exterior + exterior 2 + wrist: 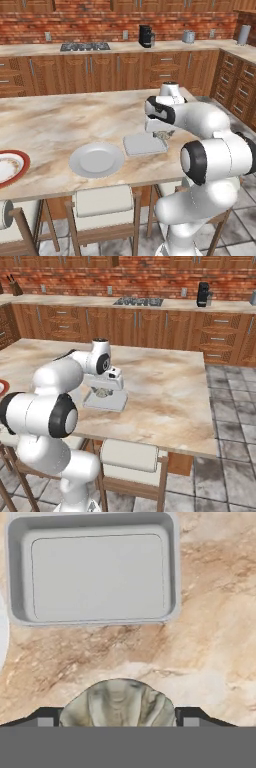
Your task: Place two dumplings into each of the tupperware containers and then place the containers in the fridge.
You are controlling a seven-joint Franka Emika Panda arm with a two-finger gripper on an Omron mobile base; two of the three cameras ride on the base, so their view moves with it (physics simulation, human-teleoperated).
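So the gripper (117,719) has its jaws spread pretty wide with a lumpy grey-green dumpling (118,704) wedged between the two dark fingertips (46,721), held up off the marble island counter (60,125). The pale grey container (95,569) sits empty on the counter just past the dumpling, and in the left base view a round grey plate (96,160) lies right beside it.

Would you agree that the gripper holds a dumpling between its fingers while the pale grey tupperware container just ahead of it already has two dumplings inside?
Not quite. The gripper does have a dumpling between its fingers, but the pale grey tupperware container ahead of it is empty; the hand view shows its bare floor.
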